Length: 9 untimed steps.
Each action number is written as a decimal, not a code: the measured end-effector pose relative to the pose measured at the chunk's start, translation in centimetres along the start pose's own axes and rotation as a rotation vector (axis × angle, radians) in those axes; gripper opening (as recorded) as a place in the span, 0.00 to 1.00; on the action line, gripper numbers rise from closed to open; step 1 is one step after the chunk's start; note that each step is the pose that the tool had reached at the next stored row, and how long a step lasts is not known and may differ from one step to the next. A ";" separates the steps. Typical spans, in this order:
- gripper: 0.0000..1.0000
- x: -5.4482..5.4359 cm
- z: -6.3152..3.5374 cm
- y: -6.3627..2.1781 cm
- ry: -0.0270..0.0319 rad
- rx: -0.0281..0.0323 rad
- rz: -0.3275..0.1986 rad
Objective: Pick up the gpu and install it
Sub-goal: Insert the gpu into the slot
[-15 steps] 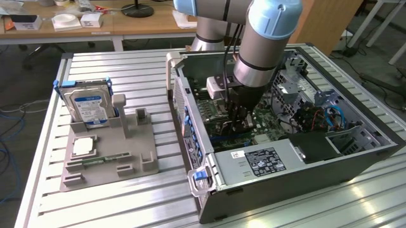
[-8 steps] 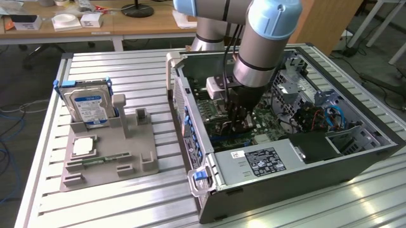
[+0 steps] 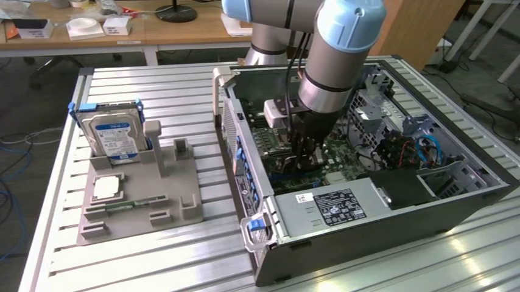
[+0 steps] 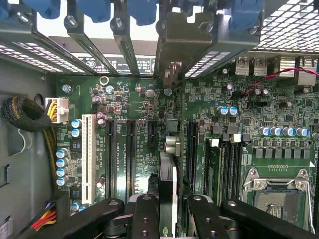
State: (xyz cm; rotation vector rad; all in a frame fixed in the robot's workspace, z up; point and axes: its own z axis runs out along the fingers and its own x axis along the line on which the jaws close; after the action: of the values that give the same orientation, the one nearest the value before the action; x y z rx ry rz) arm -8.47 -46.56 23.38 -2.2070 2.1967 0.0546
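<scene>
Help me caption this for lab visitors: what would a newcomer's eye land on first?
The big robot arm plunges into the open computer case at the exterior view's right. In the wrist view, its end effector grips the gpu edge-on over the green motherboard.

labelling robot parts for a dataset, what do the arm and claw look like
Silver-grey tubular arm with pale blue joint caps and a black band; thin black cables run down beside it. The claw is black, built of bolted links.
</scene>
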 end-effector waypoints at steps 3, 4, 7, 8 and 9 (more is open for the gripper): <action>0.27 0.0 0.23 0.00 0.0001 -0.0001 0.000; 0.27 0.0 0.23 0.00 0.0002 -0.0002 0.000; 0.27 0.0 0.24 0.00 0.0001 -0.0002 0.000; 0.27 0.0 0.24 0.00 0.0000 -0.0002 0.000; 0.27 0.0 0.24 0.00 0.0000 -0.0002 0.000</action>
State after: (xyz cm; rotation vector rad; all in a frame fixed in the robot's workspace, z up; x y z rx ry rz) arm -8.47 -46.56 23.14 -2.2071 2.1968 0.0548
